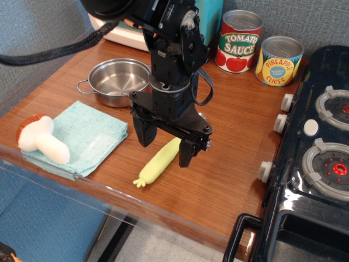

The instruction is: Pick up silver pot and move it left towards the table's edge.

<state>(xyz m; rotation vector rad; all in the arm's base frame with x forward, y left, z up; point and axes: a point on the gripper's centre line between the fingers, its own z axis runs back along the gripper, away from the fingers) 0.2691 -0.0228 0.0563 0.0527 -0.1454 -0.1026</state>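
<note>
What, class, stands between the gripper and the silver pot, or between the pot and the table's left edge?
Nothing visible. The open gripper hangs above the yellow toy, with bare table between it and the pot. Left of the pot is bare wood.

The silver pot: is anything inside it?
The silver pot looks empty; its bare shiny bottom shows. The gripper and arm cover only its right rim, so that edge cannot be seen.

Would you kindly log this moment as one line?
gripper: open, empty, above yellow toy | silver pot: untouched, behind gripper | table
</note>
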